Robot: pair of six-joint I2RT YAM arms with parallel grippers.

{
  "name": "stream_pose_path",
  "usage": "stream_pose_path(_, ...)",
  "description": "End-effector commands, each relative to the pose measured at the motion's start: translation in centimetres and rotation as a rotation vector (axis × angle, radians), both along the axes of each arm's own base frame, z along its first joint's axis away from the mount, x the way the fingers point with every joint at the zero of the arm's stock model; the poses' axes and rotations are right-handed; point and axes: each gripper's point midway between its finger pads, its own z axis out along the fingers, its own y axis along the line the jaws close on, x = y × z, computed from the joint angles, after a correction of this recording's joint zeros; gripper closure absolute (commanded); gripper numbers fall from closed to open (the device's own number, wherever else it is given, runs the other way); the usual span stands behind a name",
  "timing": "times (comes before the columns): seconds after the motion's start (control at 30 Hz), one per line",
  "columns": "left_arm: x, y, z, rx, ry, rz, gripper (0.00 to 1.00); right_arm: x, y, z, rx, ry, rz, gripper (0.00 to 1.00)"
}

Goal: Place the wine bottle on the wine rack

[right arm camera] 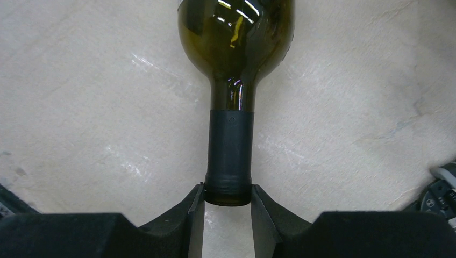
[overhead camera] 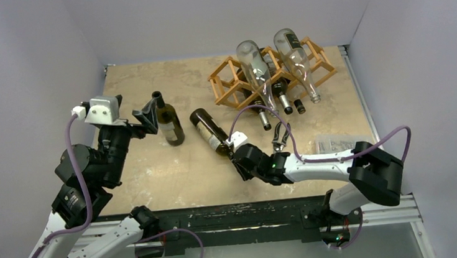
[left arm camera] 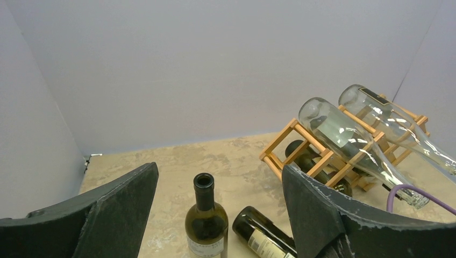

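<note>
We pinch the wine bottle (overhead camera: 209, 131) by its neck in our right jaws, its body pointing straight away, perhaps resting on the surface (overhead camera: 155, 173). The wine rack (left arm camera: 277, 138) lies beyond, and our left jaws stand wide.

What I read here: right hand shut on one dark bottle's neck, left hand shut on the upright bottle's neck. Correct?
No. The left hand is open, its fingers wide apart and the upright bottle ahead of them, ungripped; the left wrist view shows it. The right hand is shut on the neck of the other dark bottle.
</note>
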Motion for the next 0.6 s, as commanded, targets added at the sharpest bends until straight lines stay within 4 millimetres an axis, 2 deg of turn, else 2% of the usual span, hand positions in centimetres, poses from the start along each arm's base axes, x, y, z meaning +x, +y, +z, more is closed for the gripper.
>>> stream_pose_path(0.0,-0.3,0.6,1.6,-0.033,-0.033,0.009,0.15,1.3,2.0,1.8,0.107,-0.076,-0.062,0.92)
stream_pose_path(0.03,-0.3,0.5,1.6,-0.033,-0.032,0.006,0.15,1.2,2.1,1.7,0.115,-0.072,-0.061,0.84)
stream_pose_path(0.13,-0.2,0.4,1.5,-0.030,-0.031,0.009,0.15,1.0,2.2,1.3,0.133,-0.065,-0.065,0.71)
stream_pose_path(0.2,-0.3,0.4,1.5,-0.028,-0.030,0.004,0.15,1.2,2.3,1.2,0.141,-0.074,-0.072,0.56)
stream_pose_path(0.33,-0.1,0.3,1.4,-0.025,-0.029,0.009,0.15,1.9,3.2,1.1,0.114,-0.089,-0.058,0.35)
stream_pose_path(0.43,0.1,0.2,1.3,-0.021,-0.024,0.008,0.16,2.2,4.2,1.0,0.124,-0.092,-0.041,0.27)
stream_pose_path(0.57,0.2,0.2,1.2,-0.013,-0.022,0.016,0.15,3.3,4.6,0.7,0.085,-0.132,-0.048,0.25)
